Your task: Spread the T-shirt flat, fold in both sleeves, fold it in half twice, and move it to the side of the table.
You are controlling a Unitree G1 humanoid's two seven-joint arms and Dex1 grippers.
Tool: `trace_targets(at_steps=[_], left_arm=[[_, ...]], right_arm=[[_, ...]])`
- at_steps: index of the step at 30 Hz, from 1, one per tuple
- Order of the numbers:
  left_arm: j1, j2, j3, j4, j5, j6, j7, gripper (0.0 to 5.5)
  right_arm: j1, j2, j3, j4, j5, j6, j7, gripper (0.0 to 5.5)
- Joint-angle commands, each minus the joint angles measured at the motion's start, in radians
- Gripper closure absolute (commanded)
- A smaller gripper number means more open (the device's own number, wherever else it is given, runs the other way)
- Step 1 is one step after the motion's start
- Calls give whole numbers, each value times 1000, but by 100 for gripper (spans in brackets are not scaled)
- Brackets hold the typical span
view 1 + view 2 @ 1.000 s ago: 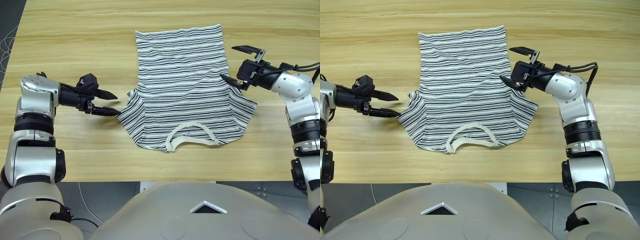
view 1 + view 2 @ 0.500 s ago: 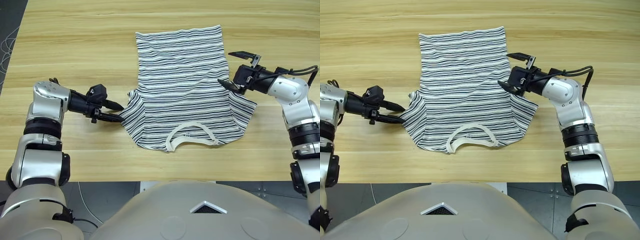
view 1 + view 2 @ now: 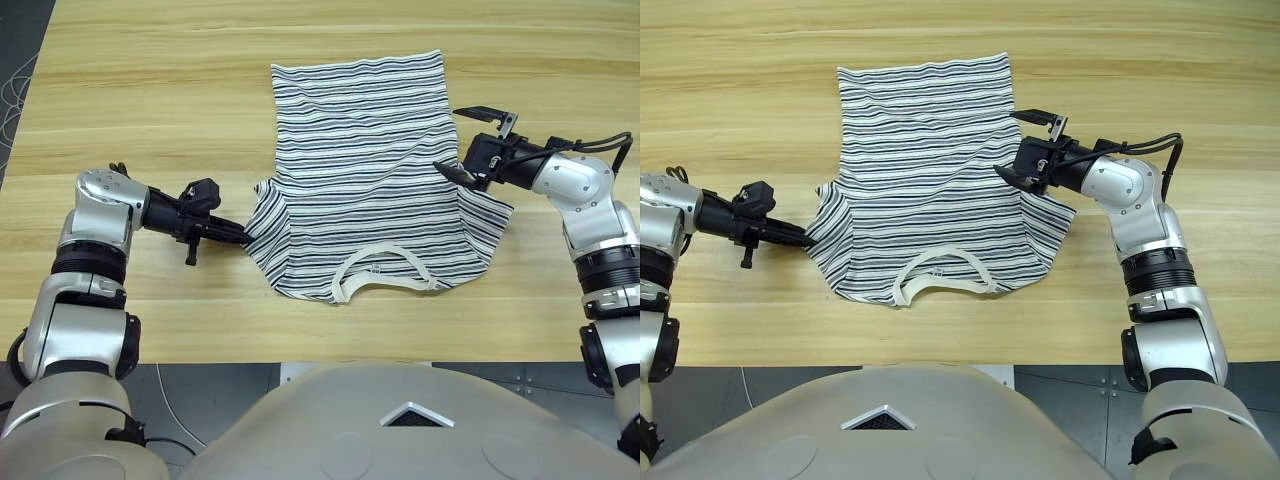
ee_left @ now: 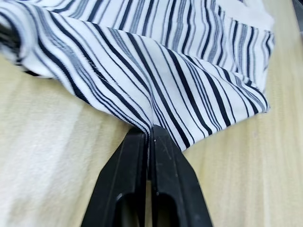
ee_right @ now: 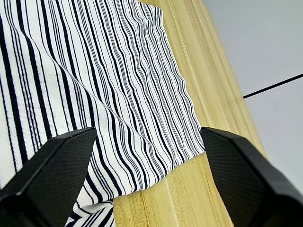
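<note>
L gripper pinched tight on T-shirt sleeve edge. R gripper wide open, holding nothing, shirt's side just by its tips.

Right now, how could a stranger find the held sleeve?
On the wooden table lies a striped T-shirt, collar toward the robot. The sleeve on the robot's left is the one: unlike the other sleeve, the left hand pinches its edge.

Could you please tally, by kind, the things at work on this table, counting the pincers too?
T-shirt: 1
Pincers: 2 (left pincer shut on the T-shirt's sleeve, right pincer open over the other side)
Total: 3
</note>
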Motion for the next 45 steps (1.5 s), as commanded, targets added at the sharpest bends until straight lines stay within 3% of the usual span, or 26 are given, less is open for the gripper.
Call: trace_targets(at_steps=[1, 14, 27, 45], left_arm=[[45, 28, -54, -27, -5, 37, -1, 538], [3, 72, -51, -89, -125, 48, -1, 538], [-13, 139, -106, -250, -395, 136, -1, 538], [-109, -66, -201, -245, -361, 189, -1, 538]], right_arm=[[-20, 9, 8, 11, -11, -1, -10, 142], [-48, 39, 24, 52, -32, -20, -41, 142], [-55, 40, 35, 77, -41, -36, -45, 142], [-55, 53, 49, 115, -50, -67, -67, 142]])
